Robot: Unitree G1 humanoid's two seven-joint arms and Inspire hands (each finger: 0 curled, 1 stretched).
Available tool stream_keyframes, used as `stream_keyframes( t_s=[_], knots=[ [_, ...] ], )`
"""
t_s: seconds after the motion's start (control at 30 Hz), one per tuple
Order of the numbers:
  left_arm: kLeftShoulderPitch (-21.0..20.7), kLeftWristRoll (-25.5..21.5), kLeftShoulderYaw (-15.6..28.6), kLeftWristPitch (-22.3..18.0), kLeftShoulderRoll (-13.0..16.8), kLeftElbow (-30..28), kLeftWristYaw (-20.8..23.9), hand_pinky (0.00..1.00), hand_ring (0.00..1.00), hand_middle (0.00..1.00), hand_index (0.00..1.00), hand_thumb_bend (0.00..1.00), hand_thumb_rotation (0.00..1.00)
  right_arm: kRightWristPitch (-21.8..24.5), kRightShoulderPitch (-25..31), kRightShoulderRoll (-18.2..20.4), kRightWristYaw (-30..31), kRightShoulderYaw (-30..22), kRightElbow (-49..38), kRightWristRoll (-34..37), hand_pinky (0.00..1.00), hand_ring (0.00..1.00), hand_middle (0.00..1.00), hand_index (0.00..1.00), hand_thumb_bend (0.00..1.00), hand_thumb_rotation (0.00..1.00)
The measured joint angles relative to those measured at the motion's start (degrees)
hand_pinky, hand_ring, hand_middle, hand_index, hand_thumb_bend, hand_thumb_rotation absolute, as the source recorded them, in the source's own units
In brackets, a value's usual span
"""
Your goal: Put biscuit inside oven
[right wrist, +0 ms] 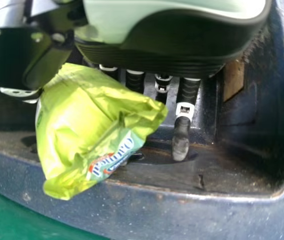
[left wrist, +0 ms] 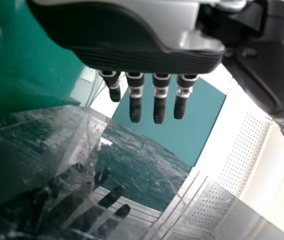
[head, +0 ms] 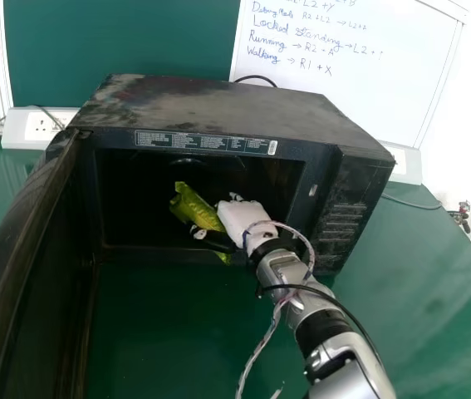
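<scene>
Now we've got the biscuit packet (right wrist: 81, 130) at the microwave (head: 218, 104)'s lower front edge (right wrist: 207, 210), seemingly pinched by the right hand (head: 247, 218), fingers barely bent. Let's carry it fully inside before releasing. Left hand (left wrist: 131, 55) idle, fingers straight.

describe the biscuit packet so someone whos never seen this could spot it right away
On the green table stands a big black microwave oven, its door open. In its mouth, the right hand grips a crumpled biscuit packet. The packet is shiny lime green with a pale, orange-marked patch, unlike the dark oven around it and the white-backed hand holding it.
</scene>
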Motion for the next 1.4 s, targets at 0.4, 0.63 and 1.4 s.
stream_keyframes(
  t_s=[0.4, 0.63, 1.4],
  knots=[
    [1.13, 0.27, -1.33, -0.07, -0.32, -1.10, 0.55, 0.88, 0.93, 0.96, 0.95, 1.00, 0.49, 2.08, -1.88, 1.14, 0.48, 2.65, 1.25, -0.74, 0.25, 0.34, 0.43, 0.52, 0.53, 0.00],
    [1.20, 0.27, -1.45, -0.24, -0.29, -1.19, 0.84, 0.90, 0.94, 0.96, 0.95, 1.00, 0.49, 2.14, -3.78, 1.06, 0.52, 2.49, 1.63, -0.32, 0.30, 0.38, 0.47, 0.49, 0.53, 0.00],
    [1.60, 0.00, -1.91, -0.69, -0.41, -1.20, 0.36, 0.88, 0.93, 0.97, 0.95, 1.00, 0.48, 4.02, -7.77, 2.78, 1.76, 1.76, 2.86, 1.46, 0.34, 0.44, 0.50, 0.47, 0.53, 0.00]
  ],
)
